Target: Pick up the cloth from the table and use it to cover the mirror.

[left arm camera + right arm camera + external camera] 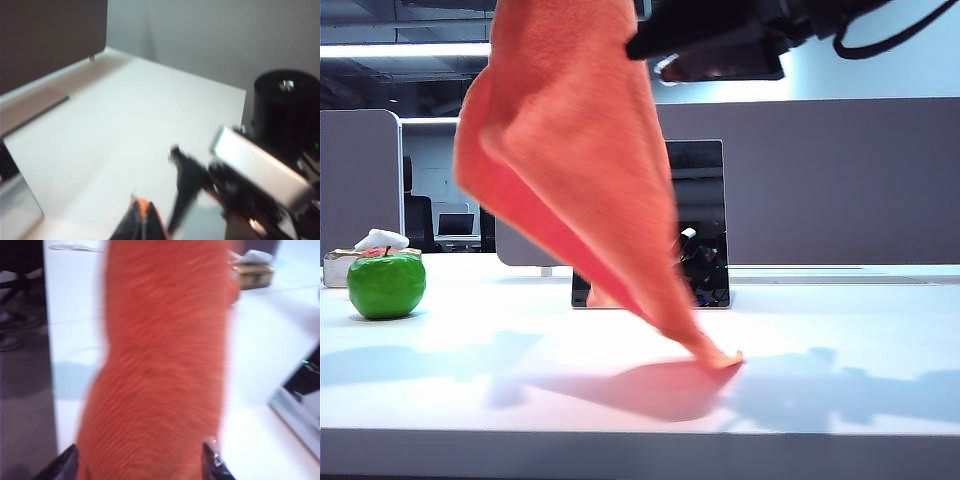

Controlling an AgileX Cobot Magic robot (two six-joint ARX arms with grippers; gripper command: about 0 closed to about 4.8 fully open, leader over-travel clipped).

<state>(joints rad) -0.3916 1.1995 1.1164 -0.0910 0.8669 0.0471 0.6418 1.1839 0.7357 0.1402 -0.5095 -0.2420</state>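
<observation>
L end effector [142, 220]: jaws pinched tight w/ a bit of the orange cloth [145, 206] between the tips, seen at the edge of its wrist view. R end effector [142, 465]: jaws wide apart, one dark fingertip [212, 460] each side of the cloth's bulk. In the exterior view a dark arm [740, 35] sits high up top, end effectors not clearly made out there.

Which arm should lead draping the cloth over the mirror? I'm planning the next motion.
Probably left: the left gripper is shut on the cloth, while the right gripper stands open around it, mirror behind.
</observation>
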